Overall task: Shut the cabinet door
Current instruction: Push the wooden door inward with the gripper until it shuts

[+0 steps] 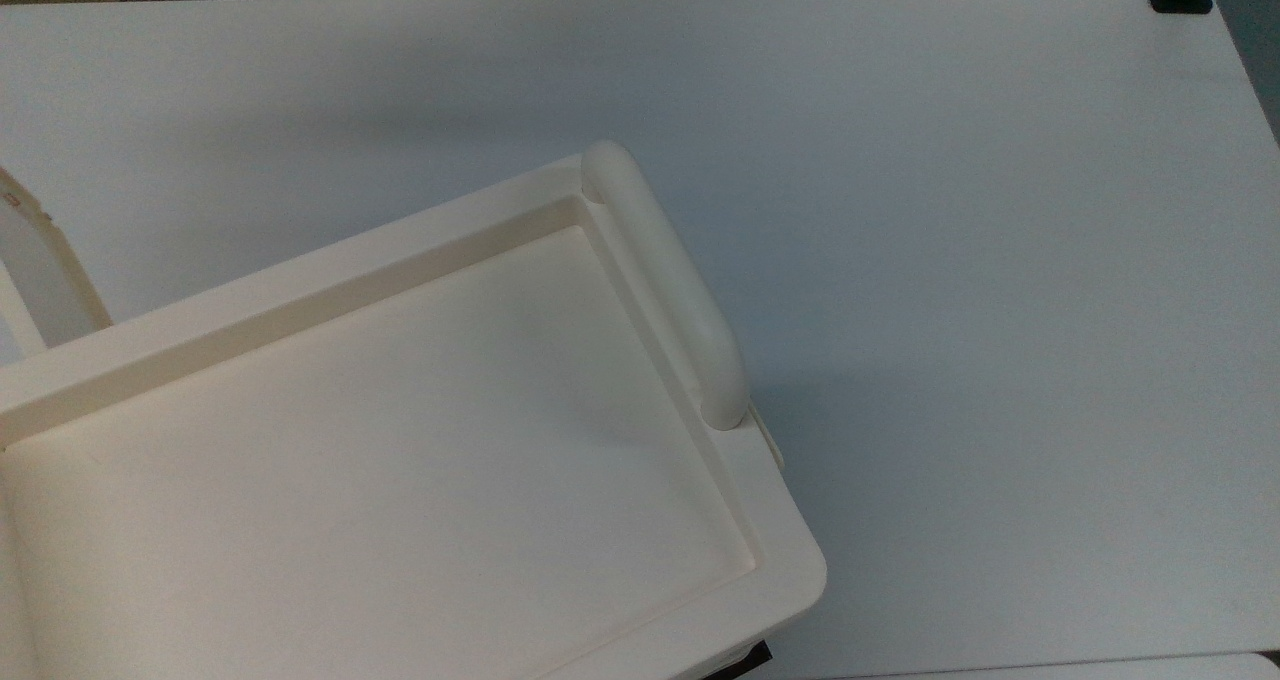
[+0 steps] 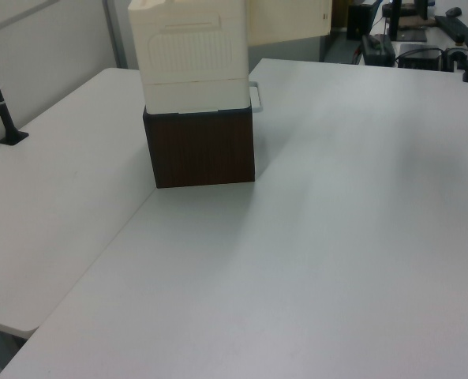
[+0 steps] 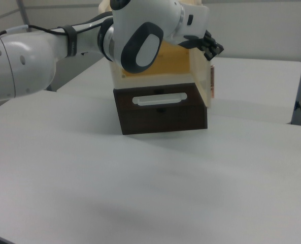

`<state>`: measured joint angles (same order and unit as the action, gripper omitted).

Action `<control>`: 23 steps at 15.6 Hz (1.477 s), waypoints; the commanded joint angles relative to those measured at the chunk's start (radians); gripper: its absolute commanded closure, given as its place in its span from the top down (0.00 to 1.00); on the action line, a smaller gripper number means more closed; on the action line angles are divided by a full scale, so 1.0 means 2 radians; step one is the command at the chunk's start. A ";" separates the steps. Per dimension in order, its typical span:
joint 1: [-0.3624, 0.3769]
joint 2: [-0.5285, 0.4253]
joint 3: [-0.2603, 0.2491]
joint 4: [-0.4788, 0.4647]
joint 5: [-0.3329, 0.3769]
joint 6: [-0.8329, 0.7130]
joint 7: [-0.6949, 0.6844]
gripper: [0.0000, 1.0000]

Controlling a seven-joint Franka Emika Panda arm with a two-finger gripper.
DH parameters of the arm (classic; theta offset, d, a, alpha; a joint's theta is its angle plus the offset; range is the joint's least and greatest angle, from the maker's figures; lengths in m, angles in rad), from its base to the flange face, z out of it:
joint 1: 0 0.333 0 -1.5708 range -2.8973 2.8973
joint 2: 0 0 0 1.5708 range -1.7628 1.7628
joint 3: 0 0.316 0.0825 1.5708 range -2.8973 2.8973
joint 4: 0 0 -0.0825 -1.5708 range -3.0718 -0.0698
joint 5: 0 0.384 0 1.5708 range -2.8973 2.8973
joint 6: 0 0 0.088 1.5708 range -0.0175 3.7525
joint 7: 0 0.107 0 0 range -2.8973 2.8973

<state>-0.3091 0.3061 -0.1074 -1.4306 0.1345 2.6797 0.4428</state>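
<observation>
Cabinet: cream unit on a dark brown base, set on the white desk. Tray top and bar handle are recorded in the top view; a drawer pull on the base is seen in the right view. Door: swung out at the right view's right; a strip at the top view's left edge. Tool: beside the door's upper edge; closed. Arm: extended from the right view's left across the cabinet front.
</observation>
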 commanded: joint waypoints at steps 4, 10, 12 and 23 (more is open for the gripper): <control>0.006 -0.023 0.036 -0.022 0.007 -0.098 -0.018 0.00; 0.006 -0.032 0.089 -0.020 0.009 -0.193 -0.020 0.00; 0.006 -0.027 0.112 -0.020 0.012 -0.191 -0.017 0.00; 0.028 0.016 0.153 -0.011 0.050 -0.052 0.009 0.00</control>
<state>-0.2563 0.3411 0.2022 -1.4449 0.2207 2.5590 0.4562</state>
